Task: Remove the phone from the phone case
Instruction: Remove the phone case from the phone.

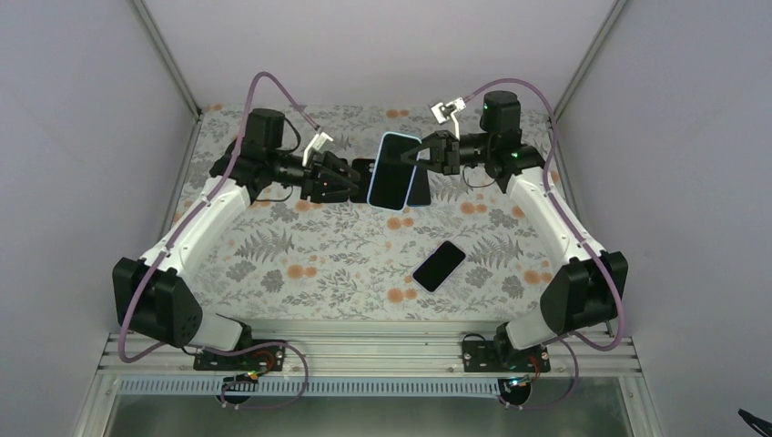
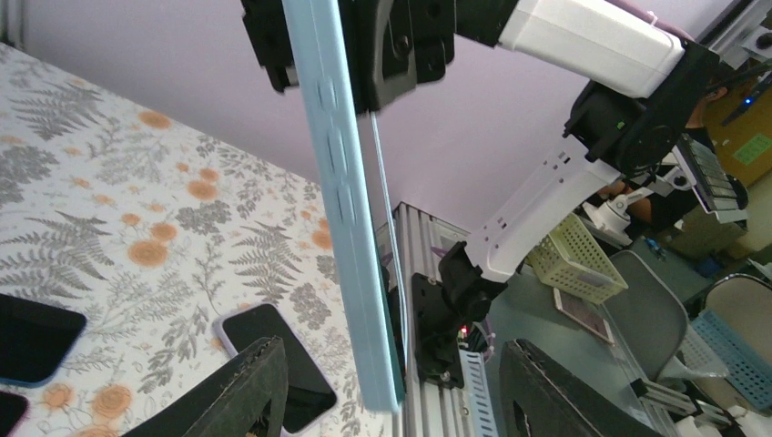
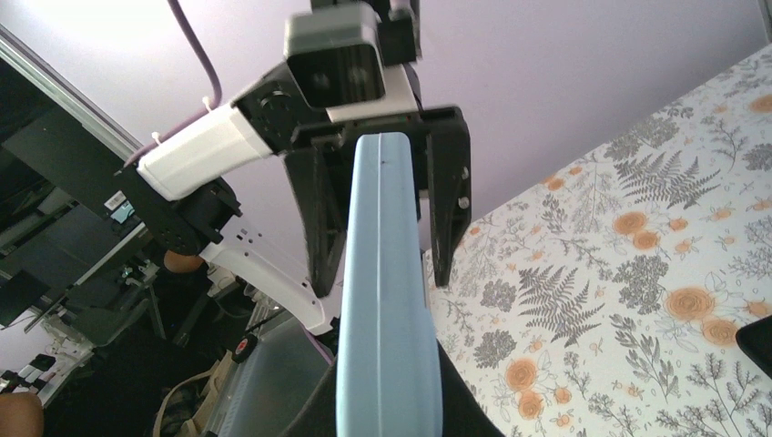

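Right gripper (image 1: 424, 151) pinching the cased phone (image 1: 393, 173) up in the air, with the phone not yet out.

Its jaws are pressed together on one edge of the light blue phone case (image 3: 387, 300). They hold it raised above the back of the floral table (image 1: 319, 255), dark screen turned toward the overhead camera. The left gripper (image 1: 349, 179) sits at the opposite end, its fingers (image 3: 319, 214) spread to either side of the case and gripping nothing that I can see. The blue rim runs all round the screen, so I judge the phone is still seated and the whole job of peeling the case off is left. A loose phone (image 1: 439, 265) lies on the table nearer the arm bases, well apart.
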Robot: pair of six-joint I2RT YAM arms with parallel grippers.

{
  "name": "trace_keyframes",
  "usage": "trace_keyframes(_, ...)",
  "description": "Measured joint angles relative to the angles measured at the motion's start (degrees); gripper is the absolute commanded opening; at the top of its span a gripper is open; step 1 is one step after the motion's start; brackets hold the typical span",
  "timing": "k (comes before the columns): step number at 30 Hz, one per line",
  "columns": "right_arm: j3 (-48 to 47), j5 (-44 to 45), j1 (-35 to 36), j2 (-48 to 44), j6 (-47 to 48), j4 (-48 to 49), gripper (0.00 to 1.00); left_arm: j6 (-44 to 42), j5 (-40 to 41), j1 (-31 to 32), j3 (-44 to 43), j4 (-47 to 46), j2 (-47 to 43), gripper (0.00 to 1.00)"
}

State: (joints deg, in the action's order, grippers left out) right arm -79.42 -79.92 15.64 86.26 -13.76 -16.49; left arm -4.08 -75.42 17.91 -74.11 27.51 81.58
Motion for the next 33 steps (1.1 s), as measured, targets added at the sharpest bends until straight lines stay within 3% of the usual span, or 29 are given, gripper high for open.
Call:
trace_keyframes(16, -0.4, -2.4, -0.1, 0.0, -6.3, 5.9, 0.04, -0.1, 1.3, 5.0, 4.2, -1.4, -0.2, 0.5)
trace_keyframes(33, -0.4, -3.5, -0.1, 0.0, -6.5, 6.8, 0.04, 2.3, 2.4, 4.8, 6.0, -4.6, -0.2, 0.41)
